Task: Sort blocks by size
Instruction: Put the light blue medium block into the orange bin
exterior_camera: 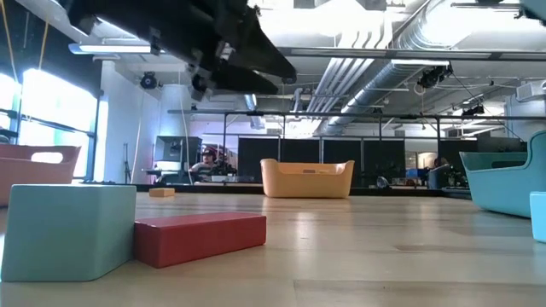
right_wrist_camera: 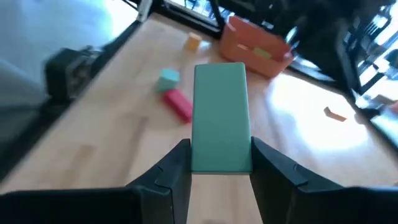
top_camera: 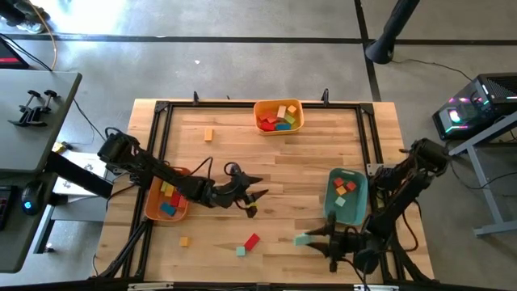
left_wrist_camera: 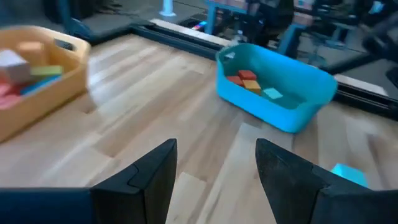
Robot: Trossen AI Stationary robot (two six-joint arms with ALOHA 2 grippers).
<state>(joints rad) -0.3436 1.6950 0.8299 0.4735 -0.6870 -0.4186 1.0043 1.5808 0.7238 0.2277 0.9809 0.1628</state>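
The wooden counter (top_camera: 275, 153) sits in an open workshop, with three trays on it: yellow (top_camera: 279, 116) at the far edge, orange (top_camera: 166, 202) on the left, teal (top_camera: 347, 196) on the right. Your right tool (right_wrist_camera: 219, 163) is clamped on a long green block (right_wrist_camera: 220, 124), held near the front edge beside the teal tray. Only its near end is pinched, so it could pivot or slip and drop outside the tray. Your left tool (left_wrist_camera: 214, 165) hangs spread and empty mid-counter; sweeping either arm could knock the red block (top_camera: 252, 241) and small teal block (top_camera: 241, 251) lying loose up front. No writing or labels are readable
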